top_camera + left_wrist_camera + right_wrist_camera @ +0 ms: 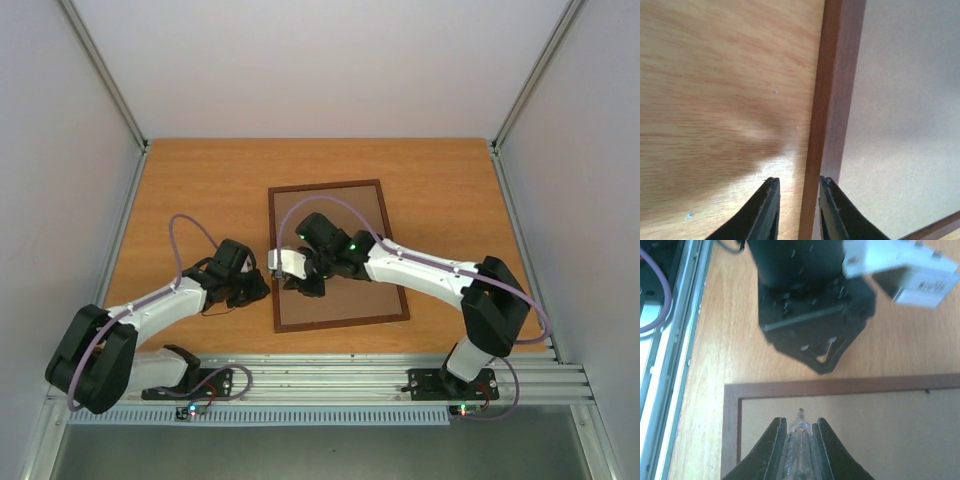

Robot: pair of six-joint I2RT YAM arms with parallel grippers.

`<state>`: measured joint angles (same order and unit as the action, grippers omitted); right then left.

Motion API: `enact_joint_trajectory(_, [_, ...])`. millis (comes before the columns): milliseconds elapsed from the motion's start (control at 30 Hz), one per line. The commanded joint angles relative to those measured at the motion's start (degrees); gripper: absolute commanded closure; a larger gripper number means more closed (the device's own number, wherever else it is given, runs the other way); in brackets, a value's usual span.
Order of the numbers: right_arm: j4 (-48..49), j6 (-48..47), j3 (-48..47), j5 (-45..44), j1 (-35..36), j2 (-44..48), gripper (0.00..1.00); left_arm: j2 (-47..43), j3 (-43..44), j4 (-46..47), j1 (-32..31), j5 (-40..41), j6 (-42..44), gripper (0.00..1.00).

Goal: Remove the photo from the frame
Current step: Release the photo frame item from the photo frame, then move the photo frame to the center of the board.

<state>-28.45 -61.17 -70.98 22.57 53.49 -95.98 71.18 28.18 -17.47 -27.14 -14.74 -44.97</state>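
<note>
**Frame back-up, both grippers at its left rail**

Top view: you see the frame [345, 300] lying back up on the table [200, 190]. The left gripper [263, 288] is at its left rail and the right gripper [304, 284] is over the backing.
Left wrist: your jaws stand apart, the right one over that rail.
Right wrist: your jaws are clamped on a clear slim object [800, 440], which you cannot identify, near the frame's corner.

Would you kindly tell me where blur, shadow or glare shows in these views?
Top view: sharp, evenly lit. Left wrist: soft focus, a shadow on the table beside the frame. Right wrist: the white block at top is blurred; the clear strip glints.
</note>
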Motion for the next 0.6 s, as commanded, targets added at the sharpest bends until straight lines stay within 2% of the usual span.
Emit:
enact_joint_trajectory(0, [2.69,0.29,5.86,-1.31,-2.39,4.46,0.99,-1.21,4.88,-5.39,-0.33,3.31,2.93,0.71])
enact_joint_trajectory(267, [20.15,6.58,20.07,1.74,-8.36,12.66,0.99,7.4,12.96,-6.35,-0.29,5.55,6.64,0.56])
enact_joint_trajectory(567, [35.78,11.66,27.81,3.29,-10.88,14.8,0.99,19.4,20.33,-6.08,-0.29,6.56,9.52,0.54])
